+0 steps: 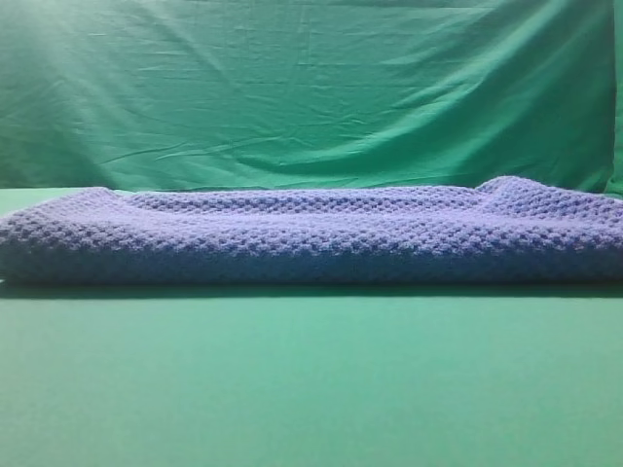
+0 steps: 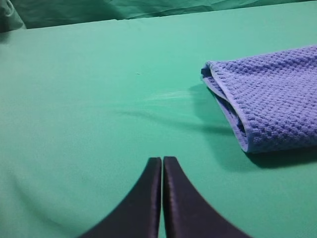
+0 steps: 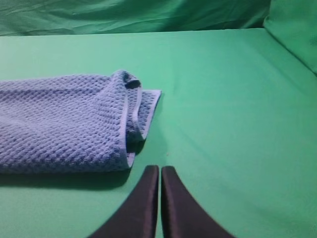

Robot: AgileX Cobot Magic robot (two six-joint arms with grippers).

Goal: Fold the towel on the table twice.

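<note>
Exterior high view: folded towel [image 1: 311,238] lies lengthwise left-to-right; left gripper [image 2: 162,161] and right gripper [image 3: 159,169] out of view.

Big blue-purple towel with a bumpy waffle weave [image 1: 311,238], folded into a long, low bundle. Lying flat across the wide, smooth green table [image 1: 311,389], stretched from the left side to the right side, toward the far part. Soft layers stacked one on another. At the left end [image 2: 233,106], layers folded over with a thin smooth hem showing along the edge. At the right end [image 3: 133,111], top layer curled up a bit, with a lower corner poking out onto the table. Dark shadow under the near edge.
</note>
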